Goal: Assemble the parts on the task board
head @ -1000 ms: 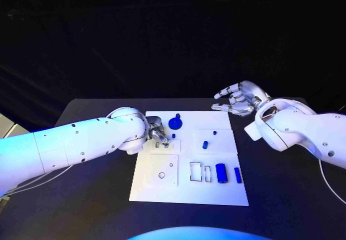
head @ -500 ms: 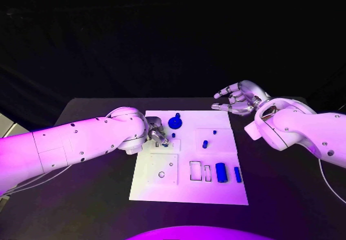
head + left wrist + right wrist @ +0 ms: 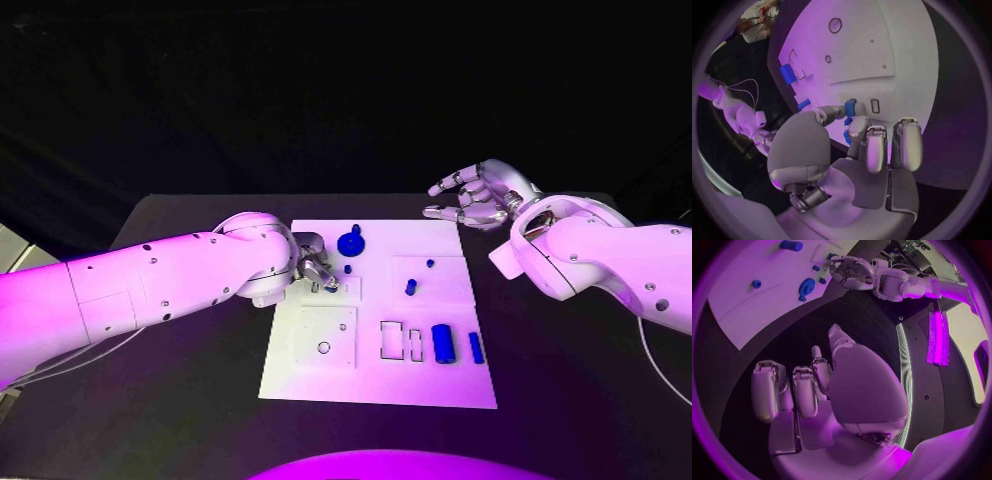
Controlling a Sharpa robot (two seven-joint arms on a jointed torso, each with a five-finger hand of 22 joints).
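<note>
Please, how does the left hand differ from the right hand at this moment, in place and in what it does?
The left hand is over the task board, low at its upper left part; the right hand hangs beyond the board's far right corner, over the black table. The left hand pinches a small blue part at its fingertips; the right hand holds nothing, its fingers half curled. Both are silver hands on white arms.
</note>
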